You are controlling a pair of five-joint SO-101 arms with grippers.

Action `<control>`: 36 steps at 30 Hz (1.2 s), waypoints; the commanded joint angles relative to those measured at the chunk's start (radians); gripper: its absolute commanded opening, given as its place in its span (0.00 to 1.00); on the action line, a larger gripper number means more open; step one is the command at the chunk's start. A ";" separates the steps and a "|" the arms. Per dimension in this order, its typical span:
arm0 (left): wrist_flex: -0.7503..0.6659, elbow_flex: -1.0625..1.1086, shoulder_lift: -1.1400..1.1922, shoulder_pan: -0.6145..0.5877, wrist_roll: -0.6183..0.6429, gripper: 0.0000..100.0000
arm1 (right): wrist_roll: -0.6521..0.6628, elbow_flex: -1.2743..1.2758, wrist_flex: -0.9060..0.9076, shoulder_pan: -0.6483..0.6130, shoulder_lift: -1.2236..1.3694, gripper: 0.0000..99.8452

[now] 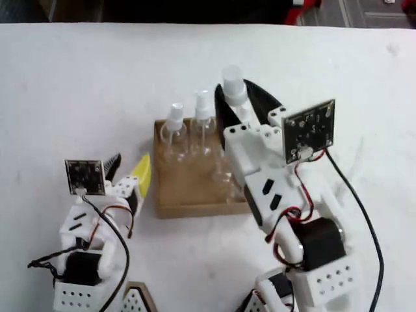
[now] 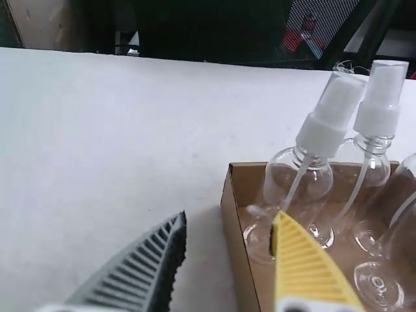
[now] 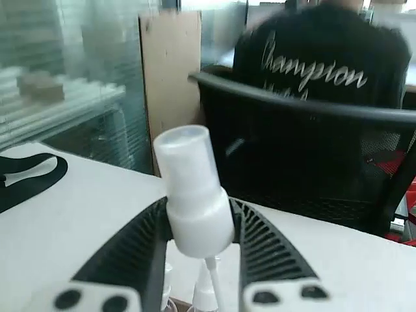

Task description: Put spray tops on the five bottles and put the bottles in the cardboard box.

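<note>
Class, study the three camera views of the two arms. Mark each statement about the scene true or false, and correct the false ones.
1. The right claw grips a white spray top. True.
2. The left claw holds a bottle. False: it is open and empty, on the table beside the cardboard box.
3. At least two bottles standing in the cardboard box already wear spray tops. True.
4. The cardboard box is tipped onto its side. False: it sits flat on the table with its open side up.
</note>
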 commanded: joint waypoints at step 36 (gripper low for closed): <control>-0.025 -0.026 -0.008 0.018 0.005 0.21 | 0.052 0.512 -0.384 0.002 0.010 0.02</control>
